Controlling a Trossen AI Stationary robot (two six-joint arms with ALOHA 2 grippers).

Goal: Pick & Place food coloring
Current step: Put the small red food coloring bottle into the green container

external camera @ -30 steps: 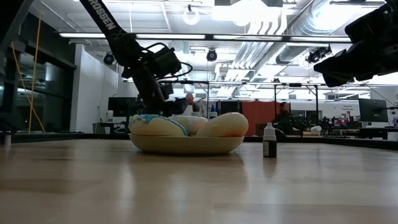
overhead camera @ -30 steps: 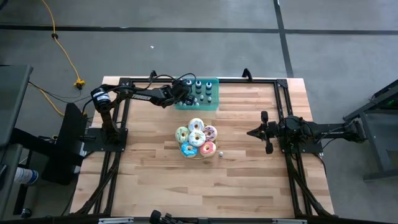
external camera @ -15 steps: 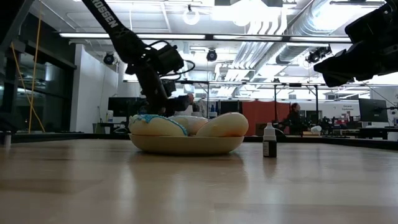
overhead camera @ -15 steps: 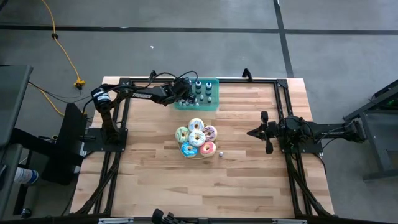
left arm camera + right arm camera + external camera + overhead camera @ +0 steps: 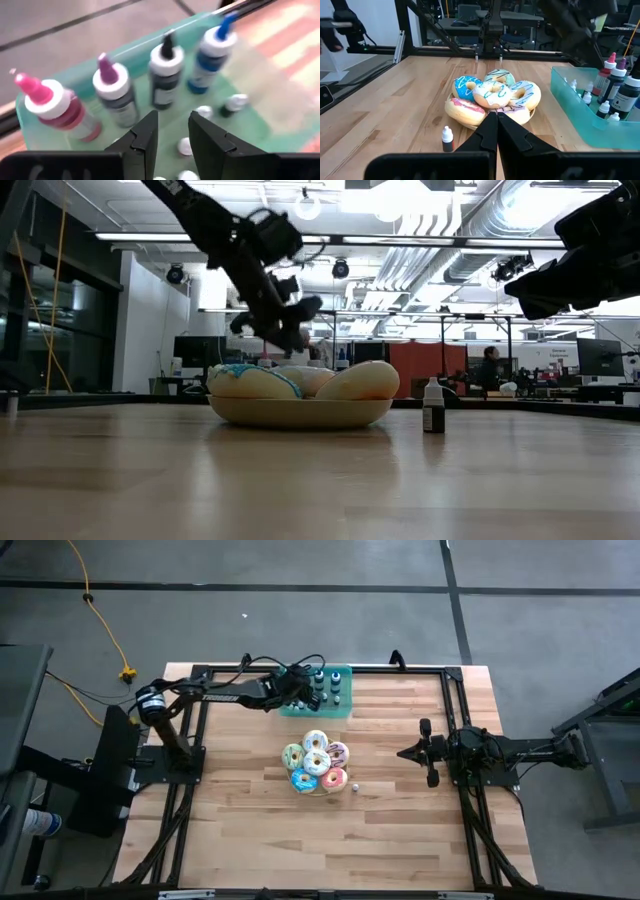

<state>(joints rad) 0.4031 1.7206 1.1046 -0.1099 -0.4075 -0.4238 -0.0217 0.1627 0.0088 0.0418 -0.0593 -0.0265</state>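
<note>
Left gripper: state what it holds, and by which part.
Nothing. The left gripper hangs open and empty over the translucent teal rectangular tray of small food coloring bottles.

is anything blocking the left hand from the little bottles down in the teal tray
Nothing visible blocks it. The left hand hangs open over the teal tray, with small white-capped bottles below its fingers. The tall squeeze bottles stand beyond, not in between.

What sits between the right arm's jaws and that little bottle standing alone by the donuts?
Nothing: in the high view, only bare table lies between the right gripper and the lone food coloring bottle beside the donuts.
</note>
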